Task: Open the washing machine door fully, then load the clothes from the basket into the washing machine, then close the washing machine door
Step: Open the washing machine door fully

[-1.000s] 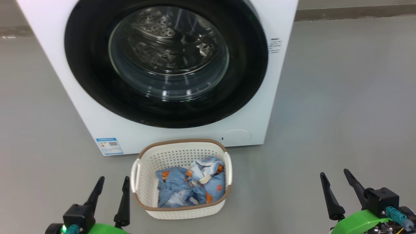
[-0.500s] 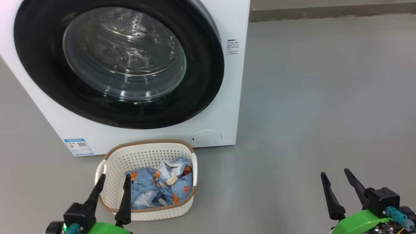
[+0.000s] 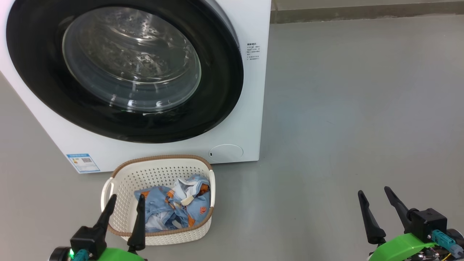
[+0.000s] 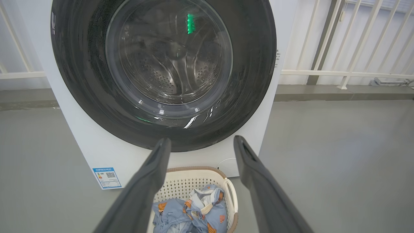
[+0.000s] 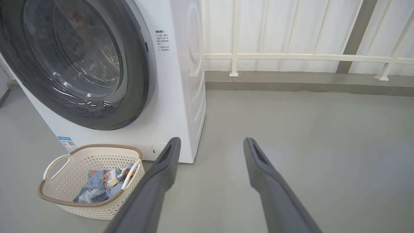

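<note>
Head view: a downward look at the washing machine [image 3: 250, 108] and the basket [image 3: 159, 158] on a grey floor [image 3: 344, 108].
Machine position: white body at the upper left of the head view, standing on the floor with its front toward the robot.
Door state: the washing machine door [image 3: 125, 67] lies flat against the front, not yet opened; the steel drum shows through its glass.
Front markings: a blue sticker [image 3: 83, 162] low at one corner, a round flap [image 3: 226, 152] low at the other, and a small text label [image 3: 253, 50] beside the door.
Basket position: upright on the floor just in front of the machine, below the door, between sticker and flap.
Load: the clothes [image 3: 174, 208] lie bunched inside the basket, light blue with orange and white patches.
Left arm: the left gripper [image 3: 127, 198] sits at the lower left of the head view, fingers spread wide, gripping no object. Its fingers overlap the basket's left side in the picture; contact cannot be told.
Left wrist view: the fingers point toward the lower edge of the door, with basket and clothes showing between them.
Right arm: the right gripper [image 3: 373, 191] sits at the lower right, fingers spread wide, gripping no object, over bare floor, well apart from basket and machine.
Right wrist view: machine corner and basket lie left of the fingers; a white railing [image 5: 291, 57] runs behind.
</note>
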You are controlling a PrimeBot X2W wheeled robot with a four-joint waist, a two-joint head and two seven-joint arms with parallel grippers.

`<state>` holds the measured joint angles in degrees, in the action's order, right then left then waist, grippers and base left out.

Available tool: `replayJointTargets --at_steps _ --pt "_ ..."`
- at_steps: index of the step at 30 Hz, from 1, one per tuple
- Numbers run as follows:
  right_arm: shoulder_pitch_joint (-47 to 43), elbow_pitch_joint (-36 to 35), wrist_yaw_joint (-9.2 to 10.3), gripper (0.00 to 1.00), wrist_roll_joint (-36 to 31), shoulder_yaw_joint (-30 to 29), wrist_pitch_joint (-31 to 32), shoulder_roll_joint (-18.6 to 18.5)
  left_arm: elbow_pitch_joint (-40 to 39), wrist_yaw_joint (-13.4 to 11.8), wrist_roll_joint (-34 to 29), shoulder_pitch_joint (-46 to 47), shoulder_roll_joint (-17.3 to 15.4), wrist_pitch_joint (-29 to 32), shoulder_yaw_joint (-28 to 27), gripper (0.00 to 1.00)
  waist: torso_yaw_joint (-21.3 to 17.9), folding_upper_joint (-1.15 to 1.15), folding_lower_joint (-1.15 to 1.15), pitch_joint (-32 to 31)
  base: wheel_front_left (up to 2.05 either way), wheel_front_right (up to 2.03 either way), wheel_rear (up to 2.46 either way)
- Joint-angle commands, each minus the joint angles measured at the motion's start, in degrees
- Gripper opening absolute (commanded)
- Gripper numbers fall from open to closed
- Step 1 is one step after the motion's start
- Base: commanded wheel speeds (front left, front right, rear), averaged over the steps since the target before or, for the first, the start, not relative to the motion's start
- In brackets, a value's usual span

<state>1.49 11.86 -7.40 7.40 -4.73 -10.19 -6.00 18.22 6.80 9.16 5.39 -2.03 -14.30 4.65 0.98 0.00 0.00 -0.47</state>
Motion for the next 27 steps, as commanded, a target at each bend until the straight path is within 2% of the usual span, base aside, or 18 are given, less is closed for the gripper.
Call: replayJointTargets --at_steps 1,12,13,14,27 --pt "1.9 -1.7 -0.09 1.0 0.1 1.1 -0.3 -0.6 -1.4 -0.1 -0.5 2.2 -0.9 -0.7 -1.9 1.0 0.0 0.0 0.0 0.0 0.0 0.0 0.0" --pt "2.0 -1.5 -0.09 1.0 0.3 1.3 -0.7 -1.0 -1.4 -0.3 -0.6 2.2 -0.9 -0.7 -1.9 1.0 0.1 0.0 0.0 0.3 0.0 0.0 0.0" --pt "2.1 -1.5 -0.09 0.44 0.3 1.3 -0.6 -0.9 -1.4 -0.3 -0.6 2.2 -0.9 -0.7 -1.9 1.0 0.1 0.0 0.0 0.3 0.0 0.0 0.0" --pt "2.1 -1.6 -0.09 0.0 0.4 1.5 -0.6 -0.9 -1.4 -0.3 -0.6 2.2 -0.9 -0.7 -1.9 1.0 0.1 0.0 0.0 0.3 0.0 0.0 0.0" --pt "1.9 -2.1 -0.09 0.0 1.8 2.2 0.6 -1.0 -1.5 -0.4 -0.6 2.4 -0.9 -0.7 -2.0 1.0 0.2 0.0 0.0 0.9 0.0 0.0 0.0"
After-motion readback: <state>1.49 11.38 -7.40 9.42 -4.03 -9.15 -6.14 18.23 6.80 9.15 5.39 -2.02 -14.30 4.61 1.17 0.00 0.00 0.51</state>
